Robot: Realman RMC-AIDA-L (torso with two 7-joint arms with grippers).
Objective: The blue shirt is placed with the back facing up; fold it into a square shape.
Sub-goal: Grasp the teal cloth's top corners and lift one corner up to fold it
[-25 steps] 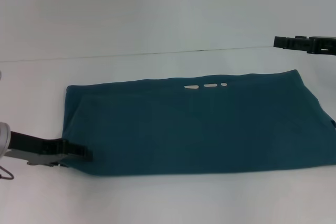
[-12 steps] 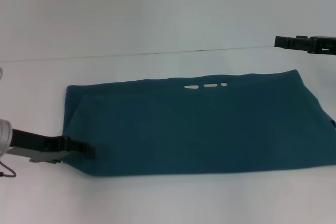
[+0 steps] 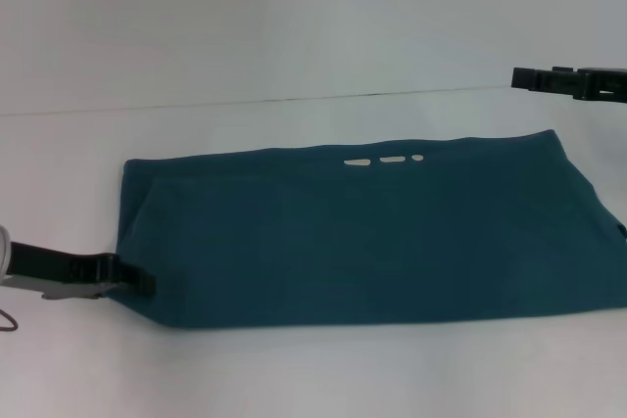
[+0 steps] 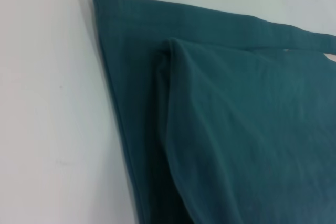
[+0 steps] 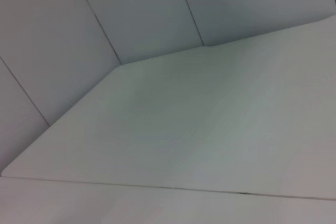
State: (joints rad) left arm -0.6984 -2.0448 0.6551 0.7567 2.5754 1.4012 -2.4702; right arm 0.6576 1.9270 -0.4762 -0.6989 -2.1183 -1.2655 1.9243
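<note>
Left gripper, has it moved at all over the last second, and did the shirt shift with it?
The left gripper has drawn back toward the robot's left, from over the near left corner of the blue shirt to its edge. The shirt lies as before, folded into a long band. The right gripper stays parked at the far right.

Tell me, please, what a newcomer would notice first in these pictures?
The blue shirt dominates: a wide, already folded band across the white table, with small white marks at its far edge. The left gripper sits at its near left corner; the right gripper hangs beyond its far right end.
</note>
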